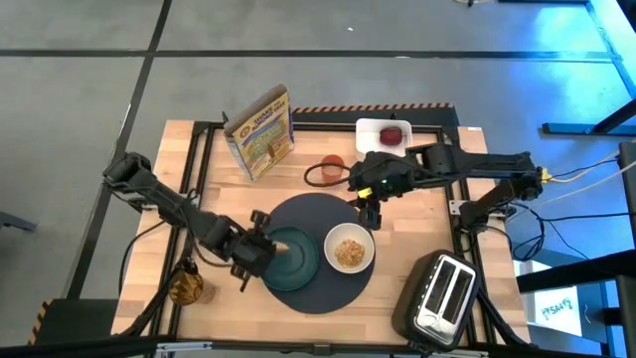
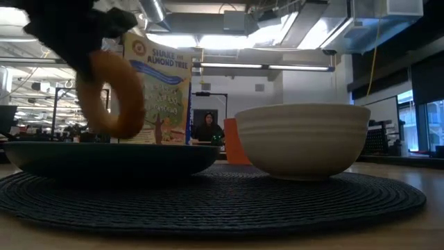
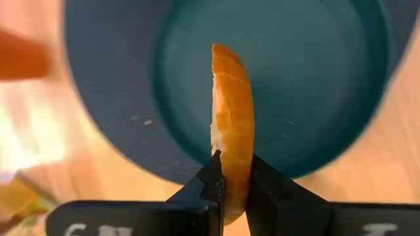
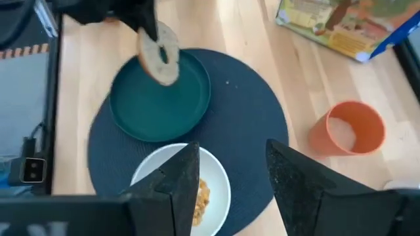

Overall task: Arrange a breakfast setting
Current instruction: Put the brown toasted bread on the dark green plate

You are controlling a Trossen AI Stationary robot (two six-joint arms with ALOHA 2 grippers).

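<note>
My left gripper [image 1: 264, 249] is shut on the ring-shaped bread [image 2: 111, 94], which hangs over the left part of the teal plate [image 1: 298, 264]. The plate and the white bowl [image 1: 350, 249], which holds cereal, stand on the round dark-grey mat [image 1: 323, 214]. My right gripper [image 1: 371, 211] is open and empty over the mat's far edge. The orange cup [image 1: 332, 167] stands beyond the mat. The dark red fruit [image 1: 393, 134] lies in a white tray. No spoon shows. My left gripper pinches the bread's ring between its two fingers [image 3: 211, 178], one on each flat face [image 3: 231, 172]. In the low view the fingers have the ring's upper part [image 2: 97, 59], coming from above and from the table's left. The bread hangs on edge, clear above the plate [image 3: 282, 85].
A cereal box [image 1: 260, 132] stands at the far left of the table. A toaster [image 1: 442, 293] sits at the near right corner, and an amber jar [image 1: 186, 286] at the near left. A person [image 2: 208, 128] sits in the room beyond.
</note>
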